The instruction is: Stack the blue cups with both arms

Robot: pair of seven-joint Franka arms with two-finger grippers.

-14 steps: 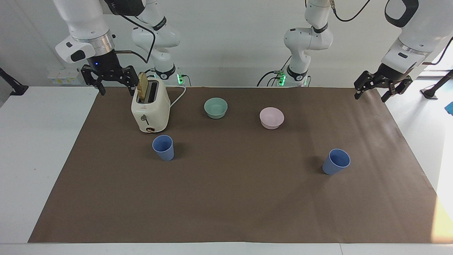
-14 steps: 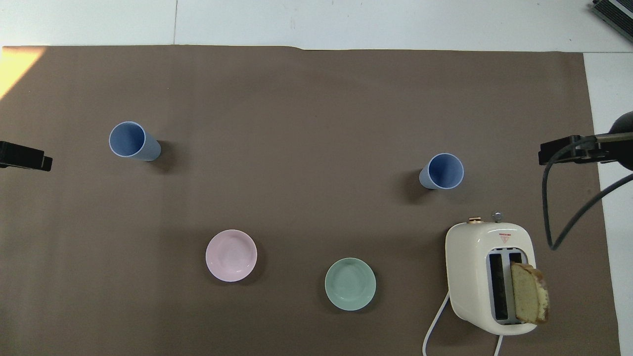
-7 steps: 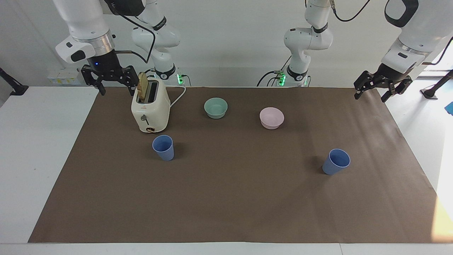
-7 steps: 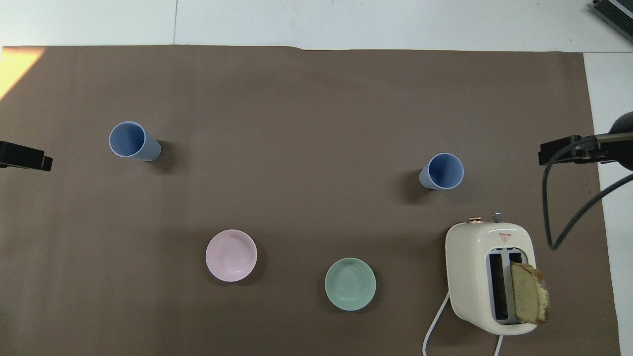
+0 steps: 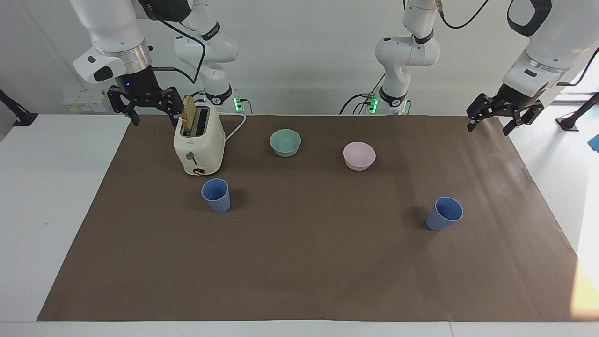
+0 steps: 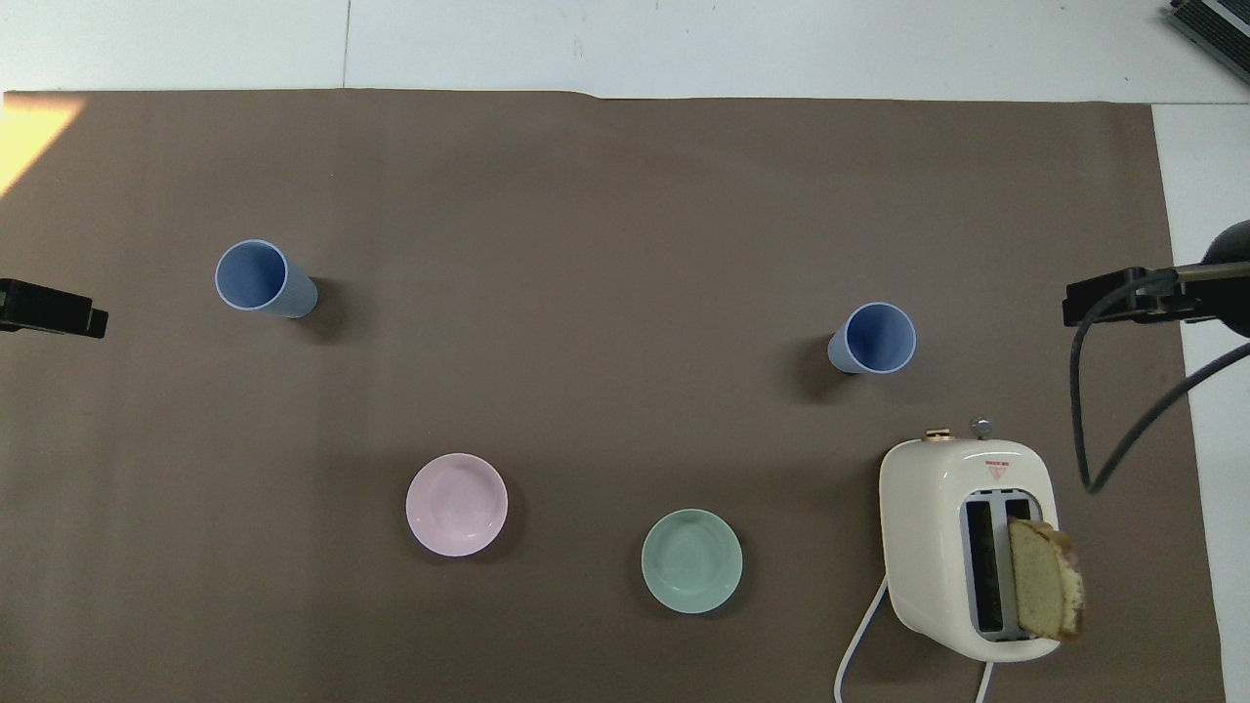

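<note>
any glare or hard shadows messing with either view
Facing view: a bright sunlit patch washes out the brown table cover's corner toward the left arm's end; overhead view: the same glare at its corner, and both matte blue plastic cups cast soft shadows.

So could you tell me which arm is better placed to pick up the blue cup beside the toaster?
The right: its end effector hangs by the toaster, near that blue cup; the left end effector is at the other end.

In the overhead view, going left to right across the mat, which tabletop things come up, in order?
Blue cup at the left arm's end → pink bowl → teal bowl → blue cup beside the toaster → toaster.
</note>
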